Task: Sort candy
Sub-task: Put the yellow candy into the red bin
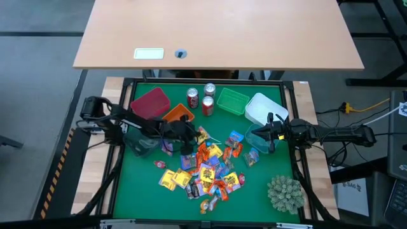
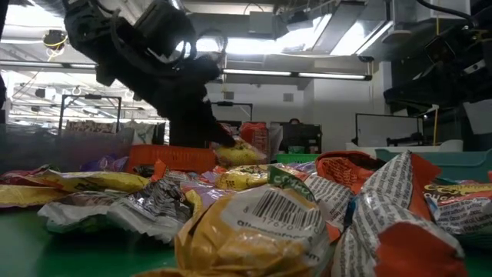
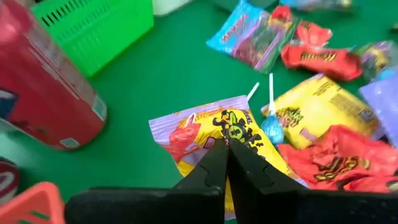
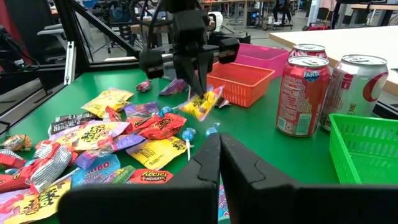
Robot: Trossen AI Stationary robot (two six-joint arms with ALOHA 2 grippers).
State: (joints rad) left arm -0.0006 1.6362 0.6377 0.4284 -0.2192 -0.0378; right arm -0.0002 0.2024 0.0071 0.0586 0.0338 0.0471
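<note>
With its fingers pressed together on a yellow-and-purple candy packet point(image 3: 214, 134), the left gripper point(image 3: 225, 152) sits at the upper-left edge of the candy pile point(image 1: 206, 170), just beside the orange basket point(image 1: 179, 114). From the right wrist view the same packet point(image 4: 202, 102) hangs tilted from the fingertips, one end up off the green mat point(image 1: 254, 191), near the orange basket point(image 4: 239, 81). Rest of the pile is spread over the middle of the mat: yellow, orange, red, blue and purple wrappers, plus a blue lollipop point(image 3: 272, 124) lying just beside the pinched packet. Right gripper point(image 4: 219, 149) is closed on nothing, hovering over the clear bin at the pile's right side. Two red soda cans point(image 1: 200, 98) stand between the orange basket and the green basket point(image 1: 232, 102). Red bin point(image 1: 151, 102) and white bin point(image 1: 264, 108) are along the far edge; spiky plant ball point(image 1: 284, 193) is in the near-right corner.
</note>
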